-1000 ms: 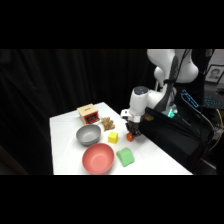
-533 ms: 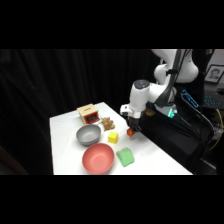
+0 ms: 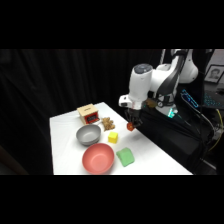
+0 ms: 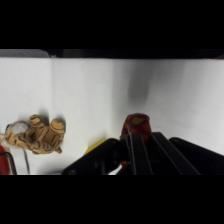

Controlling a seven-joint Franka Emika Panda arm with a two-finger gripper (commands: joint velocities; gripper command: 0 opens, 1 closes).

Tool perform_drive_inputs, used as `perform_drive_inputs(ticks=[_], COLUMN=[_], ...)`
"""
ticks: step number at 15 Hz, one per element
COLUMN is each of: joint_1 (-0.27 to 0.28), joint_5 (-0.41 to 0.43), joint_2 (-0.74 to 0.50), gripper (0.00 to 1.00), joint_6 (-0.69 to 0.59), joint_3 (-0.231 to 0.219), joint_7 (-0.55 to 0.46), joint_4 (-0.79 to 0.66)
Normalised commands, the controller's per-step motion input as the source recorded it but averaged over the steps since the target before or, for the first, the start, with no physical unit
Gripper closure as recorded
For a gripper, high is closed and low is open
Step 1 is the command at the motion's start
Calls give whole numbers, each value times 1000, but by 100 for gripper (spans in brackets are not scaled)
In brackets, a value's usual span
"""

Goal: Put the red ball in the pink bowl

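Gripper [image 3: 132, 123] hangs above the table [image 3: 65, 125] w/ the red ball [image 3: 131, 127] clamped between its fingers, lifted clear of the surface. Wrist view: ball [image 4: 136, 123] sits at the fingertips, white table below. Pink bowl [image 3: 98, 158] rests at the table's near edge, well apart from the ball, w/ a grey bowl [image 3: 88, 134] behind it, yellow cube [image 3: 113, 137] and green block [image 3: 125, 157] to its right. A tan toy [image 4: 38, 133] lies nearby.
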Motion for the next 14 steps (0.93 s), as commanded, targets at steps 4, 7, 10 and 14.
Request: perform_drive_inputs(ticks=[4, 7, 10, 14], joint_1=[-175, -128, -110, -109], joint_5=[177, 136, 120, 95], joint_2=[-167, -72, -6, 156], gripper=[97, 97, 97, 97], joint_6=[-410, -355, -317, -233], joint_3=[199, 145, 113, 91], joint_7=[-202, -157, -149, -116], joint_4=[196, 259, 301, 388])
